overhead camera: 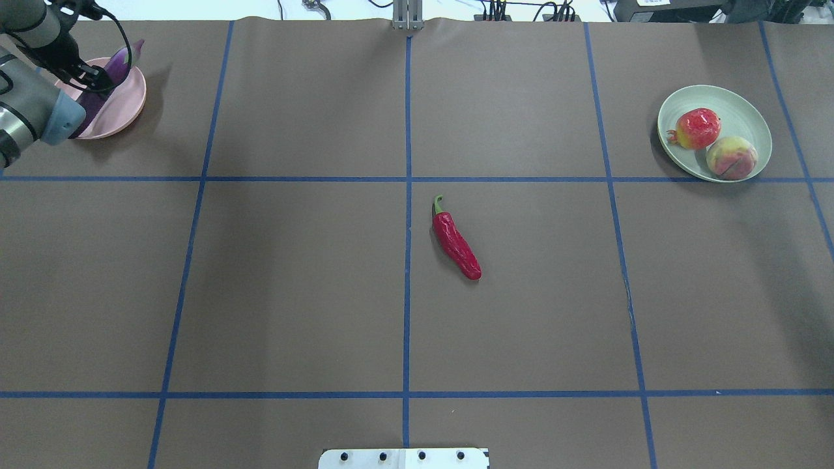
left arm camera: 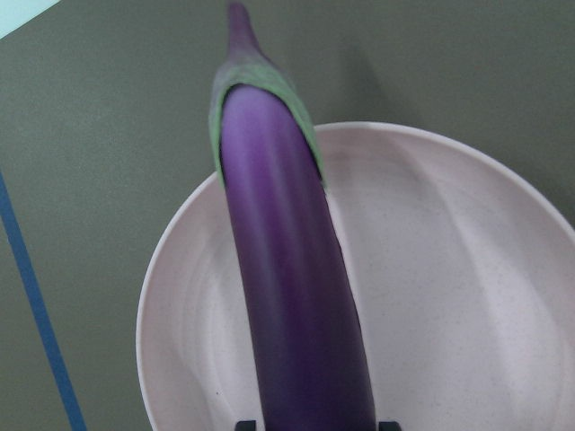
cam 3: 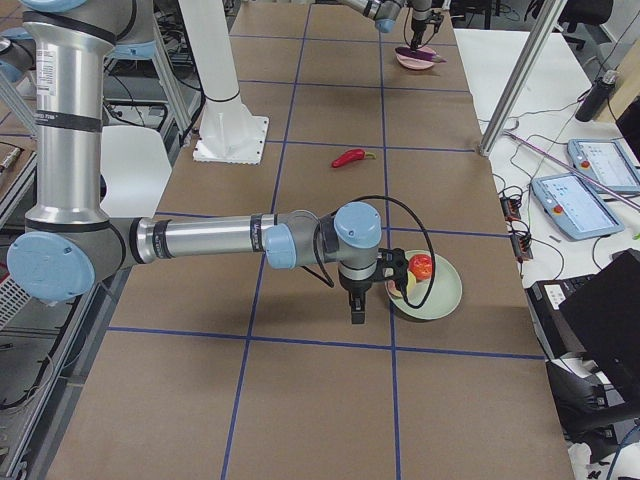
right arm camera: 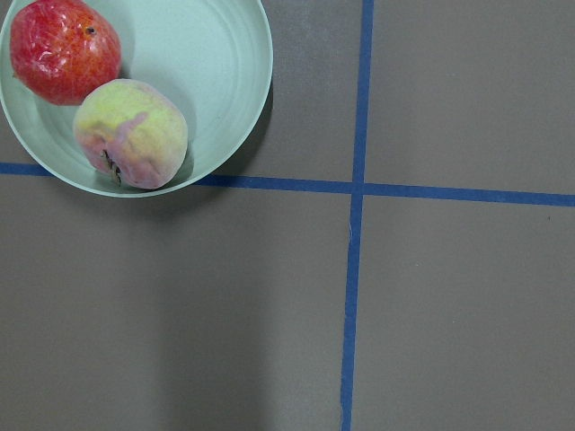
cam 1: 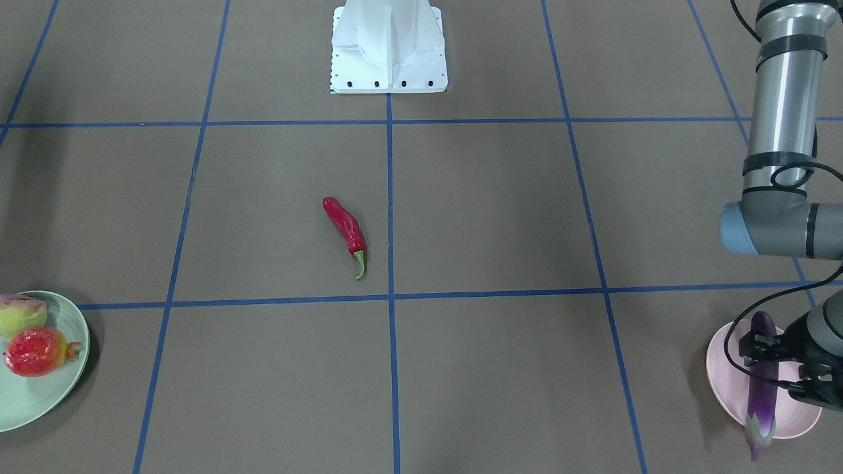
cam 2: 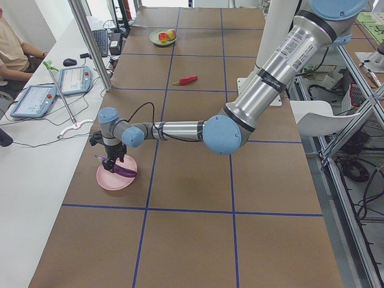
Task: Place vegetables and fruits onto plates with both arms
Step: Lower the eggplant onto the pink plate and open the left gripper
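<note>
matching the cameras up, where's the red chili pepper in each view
exterior front-facing: chili pepper at centre, just left of the middle blue line
overhead exterior: chili pepper at centre, just right of it
exterior left: chili pepper upper middle
exterior right: chili pepper upper middle
left wrist: absent
right wrist: absent
shared landmark: green plate, missing only from left wrist

A large table covered with a brown mat fills most of the views. Blue tape lines divide it into rectangles. Along the far side stands a white bench, with two tablets, a keyboard and a mouse. A person in a beige shirt sits there. A metal post rises at the bench's edge. The light is even and the shadows are soft.
</note>
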Motion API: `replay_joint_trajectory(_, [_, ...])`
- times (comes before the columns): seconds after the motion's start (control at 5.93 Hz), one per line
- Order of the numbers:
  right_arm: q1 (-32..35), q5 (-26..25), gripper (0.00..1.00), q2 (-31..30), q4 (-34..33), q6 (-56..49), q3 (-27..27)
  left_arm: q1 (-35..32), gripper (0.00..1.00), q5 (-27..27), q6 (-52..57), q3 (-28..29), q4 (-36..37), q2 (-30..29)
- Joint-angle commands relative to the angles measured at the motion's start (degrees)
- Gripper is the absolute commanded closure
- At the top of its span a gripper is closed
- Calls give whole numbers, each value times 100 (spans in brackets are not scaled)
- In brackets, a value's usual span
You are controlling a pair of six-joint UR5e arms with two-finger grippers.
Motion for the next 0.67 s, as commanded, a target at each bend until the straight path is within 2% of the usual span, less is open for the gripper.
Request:
replay_joint_trajectory(0.0, [0, 3, 0, 3, 0, 1, -2, 19, 0, -672, -1068, -1192, 894, 13])
replay_joint_trajectory(0.17, [0, 3, 0, 3, 0, 1, 7, 167, 0, -683, -1797, -1887, 1300, -4])
replay_joint_trajectory(0.51, [0, -24, 0, 3, 0, -8, 16, 1357, 0, -604, -4497, -2874, 1374, -117])
